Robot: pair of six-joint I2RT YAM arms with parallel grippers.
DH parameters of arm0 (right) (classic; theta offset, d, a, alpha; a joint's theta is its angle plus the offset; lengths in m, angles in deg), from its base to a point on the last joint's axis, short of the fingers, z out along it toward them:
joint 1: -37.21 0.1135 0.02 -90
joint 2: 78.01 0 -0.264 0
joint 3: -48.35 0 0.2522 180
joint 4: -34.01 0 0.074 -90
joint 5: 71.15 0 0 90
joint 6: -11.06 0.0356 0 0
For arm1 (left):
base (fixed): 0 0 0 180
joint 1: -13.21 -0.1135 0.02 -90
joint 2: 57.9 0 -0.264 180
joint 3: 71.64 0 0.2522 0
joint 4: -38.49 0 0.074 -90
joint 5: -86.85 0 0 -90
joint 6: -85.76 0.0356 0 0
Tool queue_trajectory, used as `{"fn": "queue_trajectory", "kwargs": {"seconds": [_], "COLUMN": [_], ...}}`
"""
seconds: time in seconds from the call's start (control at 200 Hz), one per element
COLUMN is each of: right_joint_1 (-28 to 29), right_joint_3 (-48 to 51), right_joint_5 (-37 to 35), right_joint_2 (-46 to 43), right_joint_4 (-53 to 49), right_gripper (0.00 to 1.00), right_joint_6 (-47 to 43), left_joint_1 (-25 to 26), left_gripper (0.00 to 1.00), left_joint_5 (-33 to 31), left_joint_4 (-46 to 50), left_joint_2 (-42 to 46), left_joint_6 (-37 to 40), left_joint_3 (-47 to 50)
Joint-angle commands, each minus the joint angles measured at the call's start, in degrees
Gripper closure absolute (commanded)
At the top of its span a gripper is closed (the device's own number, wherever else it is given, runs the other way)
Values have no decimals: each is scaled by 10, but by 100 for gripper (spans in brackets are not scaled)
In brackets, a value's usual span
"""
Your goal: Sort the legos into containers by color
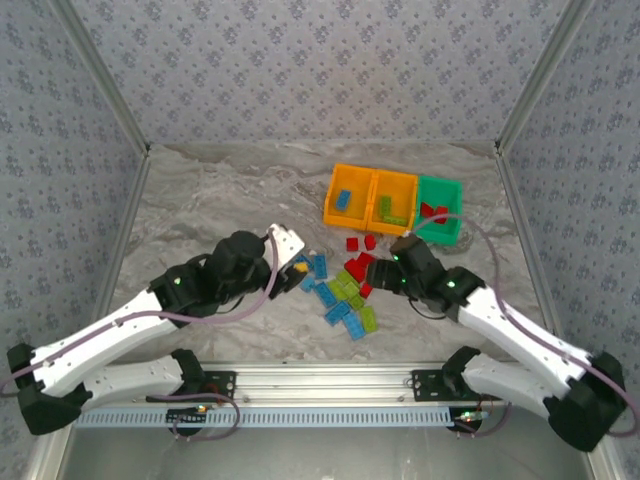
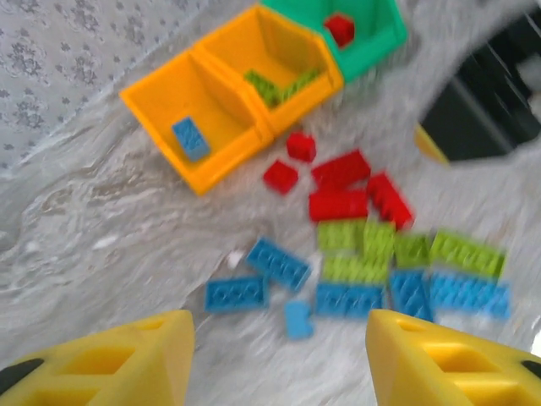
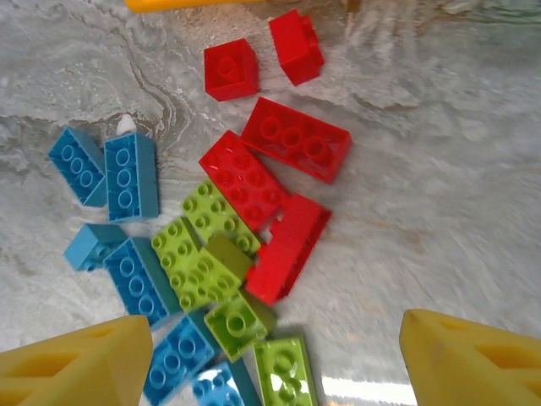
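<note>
The legos [image 1: 345, 285] lie in a loose pile at mid-table: blue ones [image 2: 258, 279] on the left, lime ones [image 3: 203, 249] in the middle, red ones [image 3: 279, 182] toward the containers [image 1: 395, 200]. The left orange bin [image 2: 182, 127] holds one blue brick. Lime bricks lie in the middle orange bin [image 2: 279, 63], and red ones in the green bin [image 2: 363, 30]. My left gripper [image 1: 300, 273] [image 2: 279, 355] hovers open just left of the blue bricks, with nothing between its yellow fingers [image 2: 127, 364]. At the pile's right side my right gripper [image 1: 383, 268] [image 3: 275, 372] stands open above lime and red bricks.
The bins sit in a row at the back right of the marble table [image 1: 220, 200]. Patterned walls close in the back and both sides. Bare tabletop lies to the left of the pile and behind it. Both arms [image 1: 140, 320] reach in from the near rail.
</note>
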Motion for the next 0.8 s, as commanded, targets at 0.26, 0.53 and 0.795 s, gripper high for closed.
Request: {"fn": "queue_trajectory", "kwargs": {"seconds": [0.26, 0.53, 0.795], "right_joint_1": [-31, -46, -50], "right_joint_3": [-155, -274, -339], "right_joint_5": [0, -48, -45], "right_joint_2": [305, 444, 524], "right_joint_4": [137, 73, 35], "right_gripper": [32, 33, 37], "right_joint_6": [-74, -75, -84], "left_joint_1": [2, 2, 2], "left_gripper": [8, 1, 1], "left_joint_5": [10, 34, 24], "left_joint_4": [68, 70, 78], "left_joint_2": [5, 19, 10], "left_joint_6": [122, 139, 152], "left_joint_3": [56, 58, 65]}}
